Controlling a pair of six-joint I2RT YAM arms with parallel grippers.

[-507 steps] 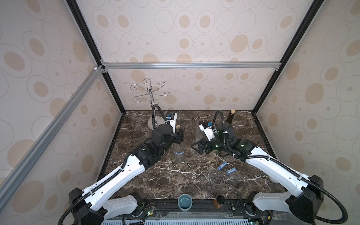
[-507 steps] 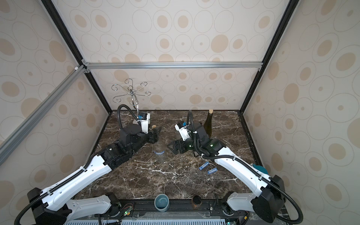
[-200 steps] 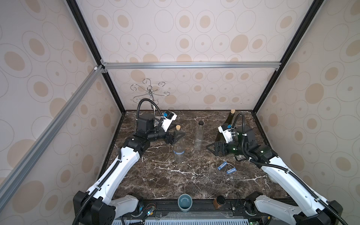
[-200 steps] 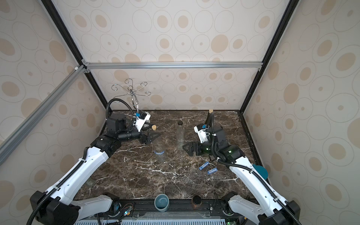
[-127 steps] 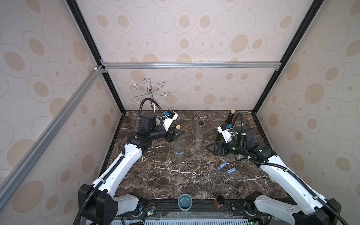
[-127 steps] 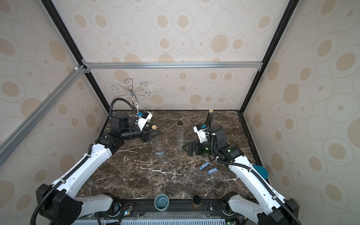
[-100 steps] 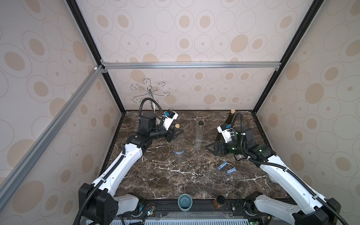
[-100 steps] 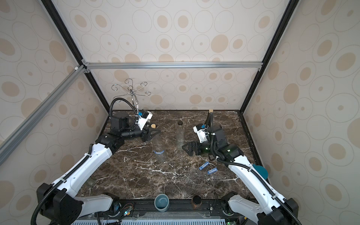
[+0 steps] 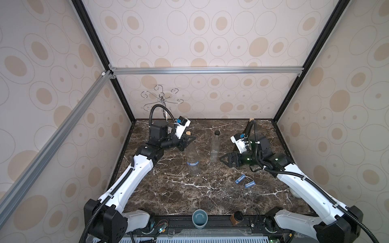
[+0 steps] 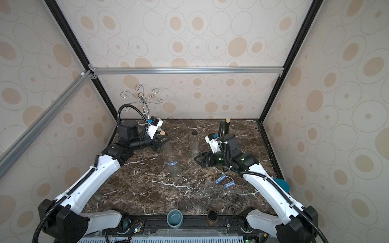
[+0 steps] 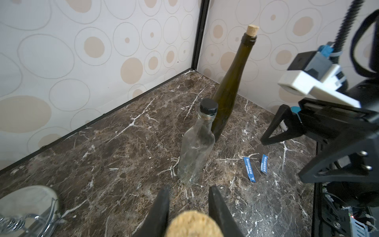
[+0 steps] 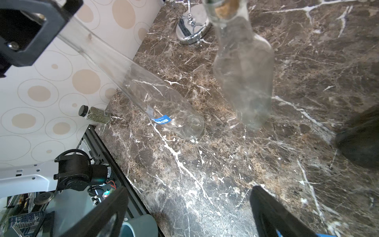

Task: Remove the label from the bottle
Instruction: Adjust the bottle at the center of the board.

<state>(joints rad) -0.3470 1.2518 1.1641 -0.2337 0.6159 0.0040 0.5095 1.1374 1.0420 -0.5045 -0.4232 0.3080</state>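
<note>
The left arm reaches toward the back, forearm level, and the left end effector (image 9: 188, 143) is clamped on the neck of the tilted bottle (image 9: 193, 162). The right arm stretches in from its side, and the right end effector (image 9: 225, 162) points inward with its jaws spread wide.

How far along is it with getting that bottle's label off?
Done: two loose labels lie on the table. In hand: the left hand grips the corked bottle by its neck. Left: that bottle's blue label is on it; the open right hand is not touching it.
</note>
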